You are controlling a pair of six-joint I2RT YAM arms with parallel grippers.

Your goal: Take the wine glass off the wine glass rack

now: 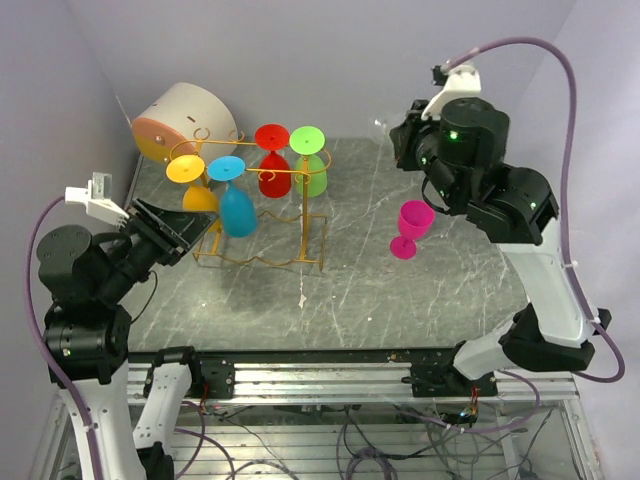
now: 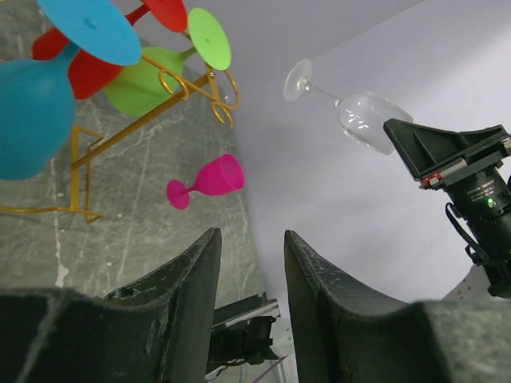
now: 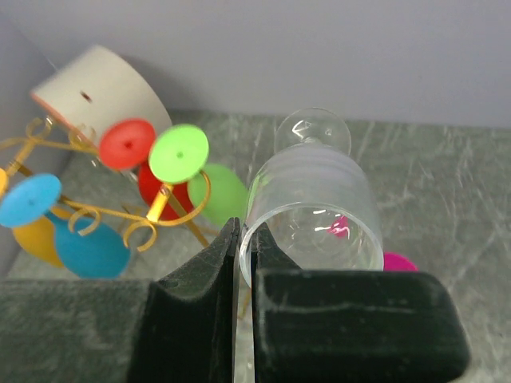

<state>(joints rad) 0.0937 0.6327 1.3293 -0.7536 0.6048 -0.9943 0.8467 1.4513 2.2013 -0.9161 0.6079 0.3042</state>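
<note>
— Right gripper nearest us: what do we log?
— Pinching clear wine glass by its rim, aloft, well apart from wine glass rack. Left gripper spread, empty, near that rack.

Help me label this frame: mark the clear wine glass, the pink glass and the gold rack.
clear wine glass [image 3: 315, 207], right wrist view, on its bowl.
pink glass [image 1: 416, 218], top view, on its bowl.
gold rack [image 2: 76, 171], left wrist view, on an upright.
</note>
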